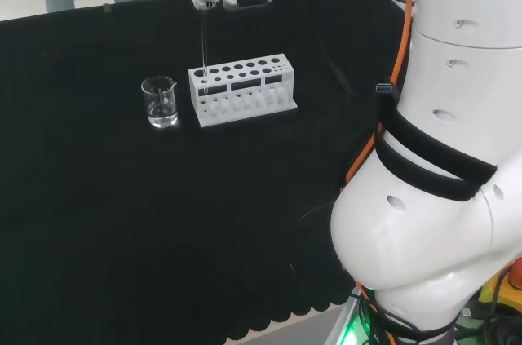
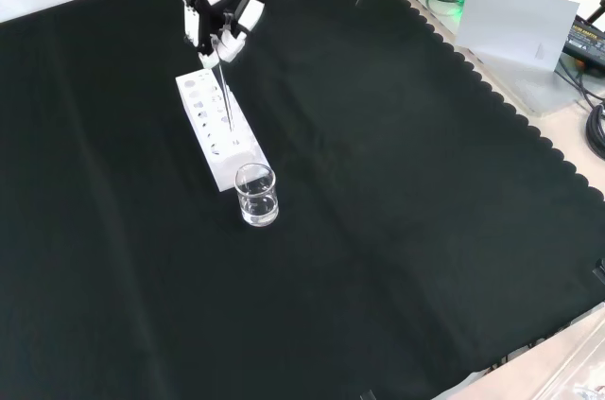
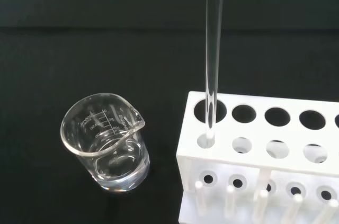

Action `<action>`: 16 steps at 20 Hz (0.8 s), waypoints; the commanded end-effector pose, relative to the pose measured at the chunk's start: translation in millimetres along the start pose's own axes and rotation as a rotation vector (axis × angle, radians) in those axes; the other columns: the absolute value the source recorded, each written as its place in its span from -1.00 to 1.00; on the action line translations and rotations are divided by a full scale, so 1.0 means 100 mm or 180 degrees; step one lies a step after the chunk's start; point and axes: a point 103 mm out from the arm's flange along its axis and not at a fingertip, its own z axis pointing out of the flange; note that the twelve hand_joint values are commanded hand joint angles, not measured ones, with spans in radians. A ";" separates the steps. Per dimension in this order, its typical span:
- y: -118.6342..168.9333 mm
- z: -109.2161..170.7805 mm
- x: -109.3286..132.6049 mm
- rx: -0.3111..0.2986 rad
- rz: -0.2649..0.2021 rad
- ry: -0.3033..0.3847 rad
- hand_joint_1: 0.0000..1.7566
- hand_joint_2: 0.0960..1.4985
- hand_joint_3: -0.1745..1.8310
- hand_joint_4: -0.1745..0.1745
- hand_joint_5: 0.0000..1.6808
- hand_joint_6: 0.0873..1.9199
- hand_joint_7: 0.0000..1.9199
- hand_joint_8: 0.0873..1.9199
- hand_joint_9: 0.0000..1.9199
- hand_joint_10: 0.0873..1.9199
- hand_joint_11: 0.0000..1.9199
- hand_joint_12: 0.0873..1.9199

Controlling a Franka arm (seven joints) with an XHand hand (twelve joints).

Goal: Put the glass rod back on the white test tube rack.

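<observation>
Hand (image 2: 219,12) above white rack (image 2: 216,130), pinching upright glass rod (image 3: 213,54).

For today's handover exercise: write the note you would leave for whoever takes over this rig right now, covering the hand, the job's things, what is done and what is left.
Hand: shut on the top of the glass rod, above the rack's end nearest the beaker.
Glass rod: upright, its lower end already in the corner hole of the white test tube rack.
Beaker: stands apart beside that end of the rack.
Done: rod carried over and entered into a hole.
Left: lower it until it rests, open the hand, withdraw upward.
</observation>
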 end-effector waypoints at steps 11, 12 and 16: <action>0.21 0.23 0.07 0.0057 -0.0078 -0.0077 0.48 0.48 -1.00 -1.00 0.39 -0.62 0.18 0.10 0.75 -0.07 0.80 -0.25; 0.21 0.24 0.07 0.0061 -0.0078 -0.0080 0.48 0.48 -1.00 -1.00 0.39 -0.62 0.18 0.10 0.75 -0.07 0.80 -0.25; 0.23 0.29 0.07 0.0069 -0.0075 -0.0087 0.48 0.48 -1.00 -1.00 0.39 -0.62 0.18 0.10 0.75 -0.07 0.80 -0.24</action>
